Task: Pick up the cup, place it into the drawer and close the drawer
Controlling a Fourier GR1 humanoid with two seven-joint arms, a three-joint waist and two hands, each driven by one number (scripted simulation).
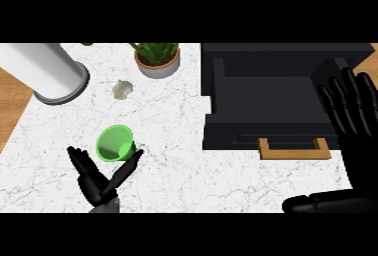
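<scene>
- We see the green cup [116,144] standing upright on the white table [170,130], toward the near left corner, its mouth facing up; an upright cup can tip and roll away if it is nudged before it is enclosed
- Our left hand [100,177] sits just behind the cup at the near edge, its fingers [81,162] together and straight and the thumb out to the other side, holding nothing; if they close too early they may clip the rim and push the cup toward the far edge rather than take it
- The black drawer [273,107] stands open at the right side of the table with its wooden handle [293,149] toward us; the cup is well apart from it, so the carry is long and we judge a shallow hold could let the cup slip on the way
- Our right hand [354,115] rests open, fingers up, at the right edge over the drawer's side; it could block the drop into the drawer
- A white cylinder [48,70], a potted plant [156,59] and a small pale object [122,89] stand along the far left; a rolling cup could reach them
</scene>
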